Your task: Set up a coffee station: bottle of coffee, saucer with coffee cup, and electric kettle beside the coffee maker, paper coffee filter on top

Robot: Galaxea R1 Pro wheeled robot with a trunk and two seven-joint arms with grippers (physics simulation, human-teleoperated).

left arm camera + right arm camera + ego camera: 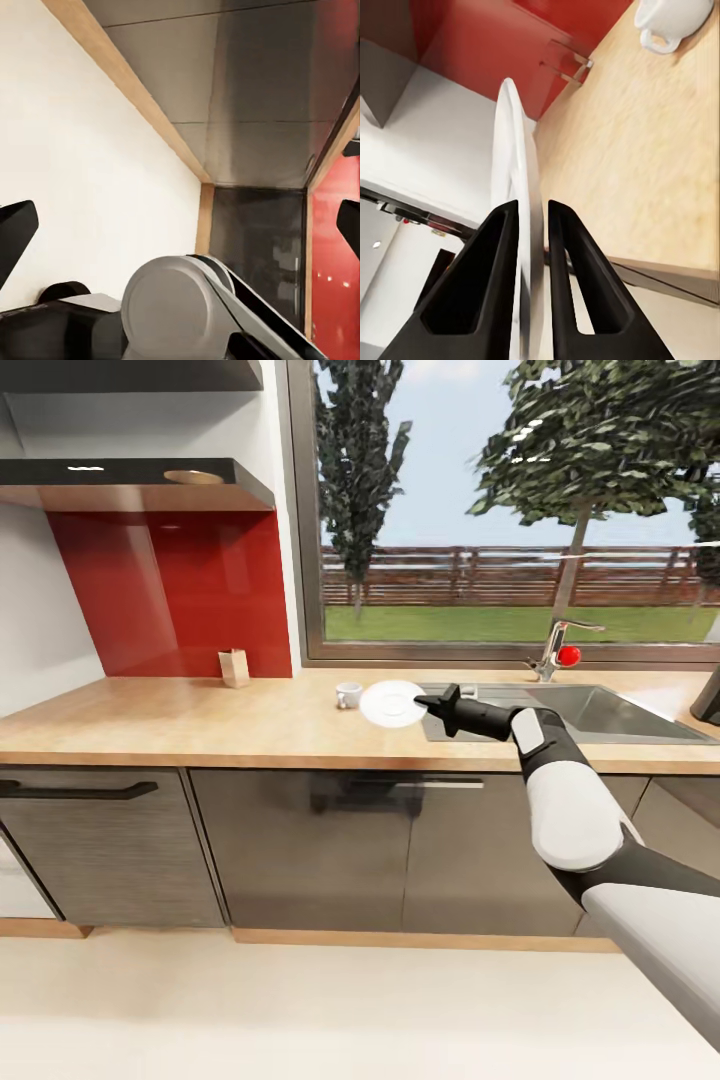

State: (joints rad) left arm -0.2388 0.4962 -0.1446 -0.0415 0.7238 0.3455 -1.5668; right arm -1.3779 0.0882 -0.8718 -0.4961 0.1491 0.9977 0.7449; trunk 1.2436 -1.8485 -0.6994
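The right gripper (428, 703) pinches the saucer (392, 703) by its rim between its fingers (502, 247) above the worktop (200, 720), beside the coffee cup (348, 695); the left fingers (13, 232) are spread.

The saucer (516, 195) is seen edge-on and runs off the right wrist picture's edge. A dark object (707, 698) on the countertop (200, 725) is cropped at the head view's right edge.

My right arm reaches out toward eleven o'clock, elbow bent, white forearm rising to the black wrist; my right gripper (428, 703) has its two fingers (499, 247) clamped on the saucer's (392, 703) rim; my left gripper's (180, 225) fingertips stand wide apart, holding nothing.
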